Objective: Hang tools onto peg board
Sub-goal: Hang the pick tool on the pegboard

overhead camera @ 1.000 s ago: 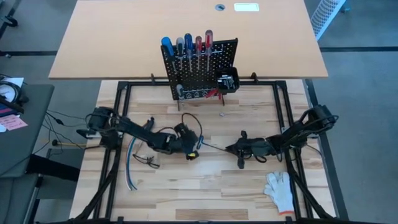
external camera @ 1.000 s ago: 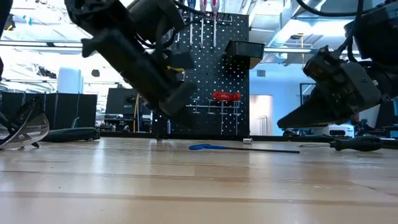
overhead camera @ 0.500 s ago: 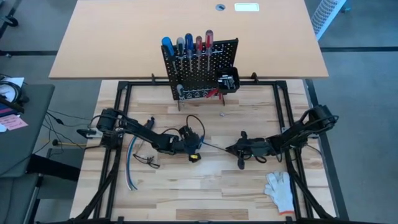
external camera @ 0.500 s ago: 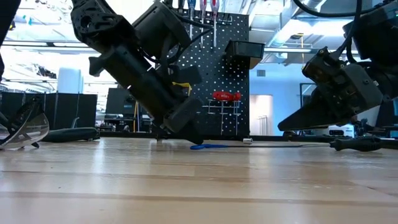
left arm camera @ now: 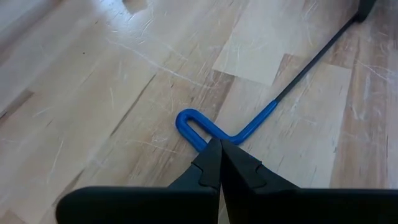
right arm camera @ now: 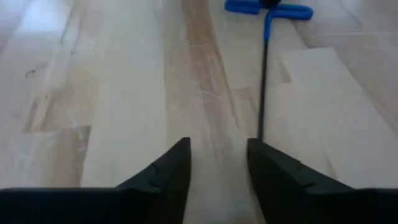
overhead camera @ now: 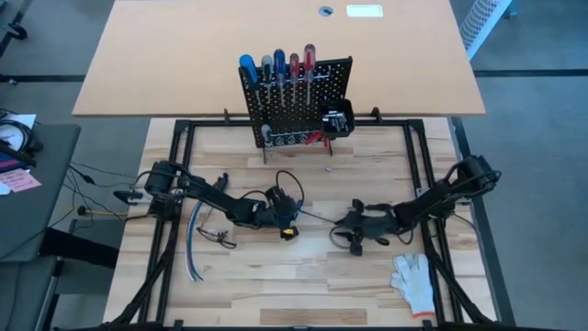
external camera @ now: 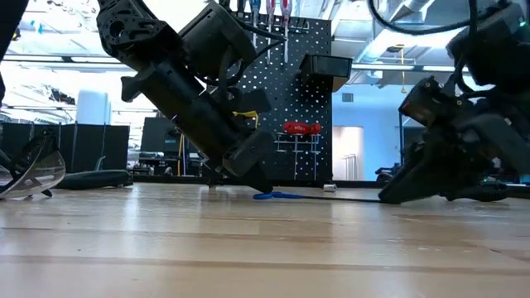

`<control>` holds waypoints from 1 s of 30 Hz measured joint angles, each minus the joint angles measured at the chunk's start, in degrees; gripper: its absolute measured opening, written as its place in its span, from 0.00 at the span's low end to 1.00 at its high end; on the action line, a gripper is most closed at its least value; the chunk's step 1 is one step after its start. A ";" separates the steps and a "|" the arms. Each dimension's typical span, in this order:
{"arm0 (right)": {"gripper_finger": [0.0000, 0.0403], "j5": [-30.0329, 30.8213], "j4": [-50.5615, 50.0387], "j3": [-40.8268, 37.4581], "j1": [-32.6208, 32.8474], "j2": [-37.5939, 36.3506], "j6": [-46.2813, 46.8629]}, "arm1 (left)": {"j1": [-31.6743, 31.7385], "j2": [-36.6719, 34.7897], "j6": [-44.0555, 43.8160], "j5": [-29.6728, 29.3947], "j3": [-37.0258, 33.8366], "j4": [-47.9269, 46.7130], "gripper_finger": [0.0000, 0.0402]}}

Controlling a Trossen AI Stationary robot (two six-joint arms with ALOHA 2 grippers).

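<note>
T-handle key [left arm camera: 245,127] lies flat on the table [overhead camera: 276,285], long axis roughly left-right across it in the high view: blue looped handle toward the left arm, thin black shaft running toward the right arm.

Left gripper [left arm camera: 220,163] is low at table centre, fingers pinched together, tips touching the blue handle at the junction of loop and shaft. Can't tell whether it actually grips the handle or just presses on it.

Right gripper [right arm camera: 217,162] is down near the table right of centre, fingers apart, nothing between them. The shaft's far end is hidden behind one finger [right arm camera: 273,165], slightly off the gap's line; not touching as far as visible. Handle sits well ahead of it.

Peg board [overhead camera: 312,110] stands upright at the table's back edge, screwdrivers [overhead camera: 276,69] hung in a row along the top.
</note>
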 joint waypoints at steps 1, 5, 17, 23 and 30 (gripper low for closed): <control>0.43 0.09 -3.92 1.73 0.02 -0.04 0.06 | 0.00 0.00 -0.08 0.13 0.00 0.00 0.00; 0.46 2.73 -15.93 6.74 0.37 -0.04 0.36 | 0.09 0.07 -0.79 0.66 0.00 -0.30 0.00; 0.37 6.85 -20.52 7.88 2.91 -4.32 -1.91 | 0.33 0.04 -2.23 1.92 0.02 -1.73 0.00; 0.35 17.45 -19.29 6.86 6.53 -9.54 -1.17 | 0.27 0.63 -2.39 1.79 0.02 -1.49 0.00; 0.36 16.22 -19.44 4.23 4.07 -6.43 7.15 | 0.31 1.40 -2.38 2.29 0.02 -0.24 0.00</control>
